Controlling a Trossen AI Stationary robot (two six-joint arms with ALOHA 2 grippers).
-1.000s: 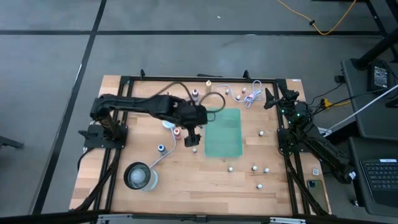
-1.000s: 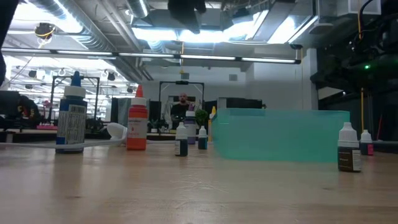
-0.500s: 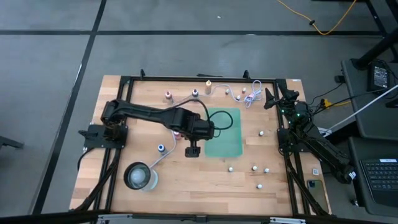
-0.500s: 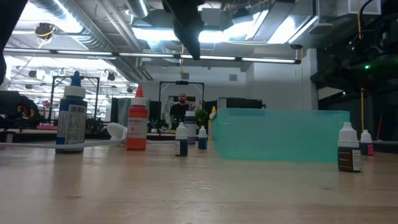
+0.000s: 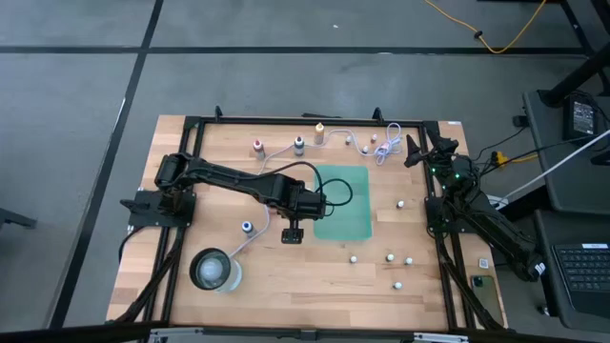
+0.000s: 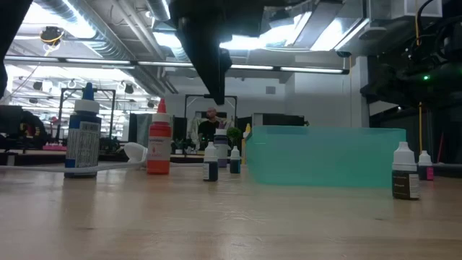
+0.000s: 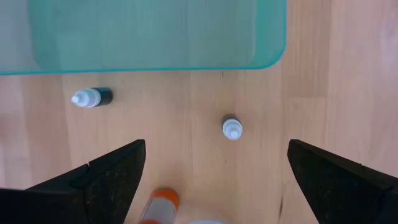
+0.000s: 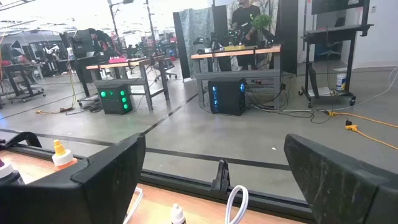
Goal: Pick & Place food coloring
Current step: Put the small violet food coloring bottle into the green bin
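Observation:
Small food coloring bottles stand about the table. A dark one [image 7: 91,98], a white-capped one [image 7: 231,127] and an orange one [image 7: 158,206] stand upright on the wood beside the teal bin [image 5: 343,202]. My left gripper [image 5: 293,234] hangs open above them, pointing steeply down, with the white-capped bottle below the gap between its fingers [image 7: 109,176]. Nothing is between the fingers. A blue bottle [image 5: 246,227] stands to its left. My right gripper [image 5: 413,151] waits open at the far right, pointing level out over the table's far edge.
Red [image 5: 257,146], dark [image 5: 298,143] and orange [image 5: 319,129] bottles stand near the far edge. Several white-capped ones [image 5: 389,256] are scattered at the near right. A round black lamp [image 5: 214,270] sits at the near left, and a white cable [image 5: 362,141] loops along the far side.
My left gripper has come down toward the bottles beside the teal bin and shifted toward the table's near edge, tipping steeper as the arm stretched out. Its fingers have stayed open.

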